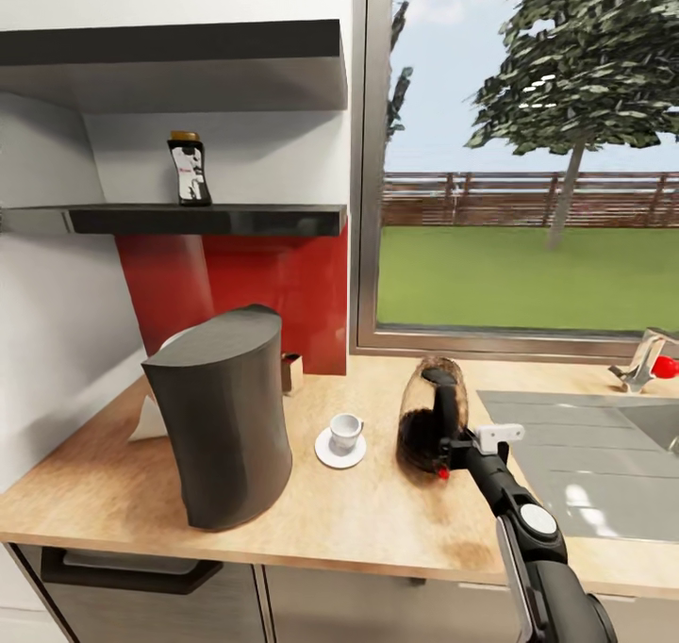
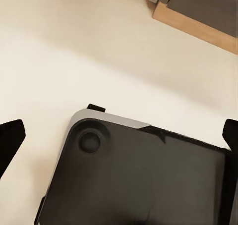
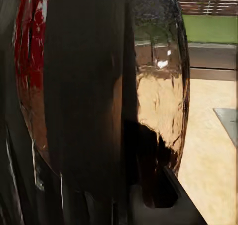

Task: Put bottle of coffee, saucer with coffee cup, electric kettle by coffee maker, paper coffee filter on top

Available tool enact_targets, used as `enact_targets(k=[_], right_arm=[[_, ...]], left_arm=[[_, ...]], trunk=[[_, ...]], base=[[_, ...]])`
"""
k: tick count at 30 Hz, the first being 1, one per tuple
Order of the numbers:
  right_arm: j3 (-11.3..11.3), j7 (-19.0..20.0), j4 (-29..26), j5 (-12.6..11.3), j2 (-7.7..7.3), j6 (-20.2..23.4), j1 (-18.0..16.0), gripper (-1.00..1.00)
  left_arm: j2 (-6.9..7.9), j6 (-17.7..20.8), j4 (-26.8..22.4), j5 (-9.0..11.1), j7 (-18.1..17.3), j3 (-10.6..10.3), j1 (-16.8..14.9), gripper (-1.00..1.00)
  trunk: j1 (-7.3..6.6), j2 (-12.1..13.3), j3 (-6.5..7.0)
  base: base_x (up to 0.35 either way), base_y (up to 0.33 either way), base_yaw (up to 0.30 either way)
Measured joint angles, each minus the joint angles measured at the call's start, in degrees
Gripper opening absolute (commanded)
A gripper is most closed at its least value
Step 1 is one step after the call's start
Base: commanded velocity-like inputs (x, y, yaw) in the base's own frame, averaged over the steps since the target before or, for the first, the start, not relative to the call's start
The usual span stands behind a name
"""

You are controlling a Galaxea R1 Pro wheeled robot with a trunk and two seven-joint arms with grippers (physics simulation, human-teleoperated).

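A: How do the right gripper's (image 1: 451,454) jaws stand?

B: In the head view, right of centre, they sit clamped on the dark handle of the electric kettle (image 1: 433,415), a clear, ripply glass jug with a dark base, tilted above the wooden countertop (image 1: 377,520). The right wrist view presses close to that glass (image 3: 158,86), window and lawn showing through it, which the head view does not give.

A: And the left gripper (image 2: 119,136)?

B: In the left wrist view its dark fingertips (image 2: 11,136) stand wide apart at the frame's edges, holding nothing, over a black rounded panel and a pale surface.

A: The other things?

B: Head view only. The coffee cup (image 1: 346,427), white, sits on its saucer (image 1: 339,450) at centre, between the kettle and the tall, matte grey, curved coffee maker (image 1: 226,417) at lower left. The bottle of coffee (image 1: 189,168) stands on the dark shelf (image 1: 207,219) at upper left. A steel sink (image 1: 585,464) lies at right.
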Motion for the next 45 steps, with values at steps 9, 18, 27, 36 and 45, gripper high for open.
enact_targets(k=[9, 18, 27, 36, 45], right_arm=[[0.21, -0.31, -4.34, 0.16, 0.13, 4.30, 0.01, -1.00], [0.25, -0.65, -4.93, 1.71, -0.10, 5.60, -0.02, -1.00], [-0.09, -0.56, -4.87, 1.70, -0.10, 5.48, 0.04, -1.00], [-0.51, -0.71, -4.52, 1.19, -0.01, 5.10, 0.00, -1.00], [-0.61, -0.78, -4.32, 1.13, -0.05, 4.93, 0.03, -1.00]], left_arm=[[0.00, -0.03, -0.06, 0.01, 0.00, -0.03, 0.00, 1.00], [0.00, -0.04, -0.08, 0.00, 0.00, -0.05, 0.02, 1.00], [0.00, -0.04, -0.08, 0.00, 0.00, -0.05, 0.00, 1.00], [0.00, -0.04, -0.08, 0.01, 0.00, -0.05, 0.00, 1.00], [0.00, -0.05, -0.08, 0.00, 0.00, -0.05, 0.00, 1.00]], trunk=[[0.01, -0.05, 0.77], [0.01, -0.07, 1.58], [0.03, -0.07, 2.43], [0.05, -0.06, 3.11], [0.03, -0.05, 3.14]], base=[[0.000, 0.000, 0.000], [0.000, 0.000, 0.000], [-0.098, 0.000, 0.000], [-0.303, 0.040, 0.000], [-0.245, 0.141, 0.000]])
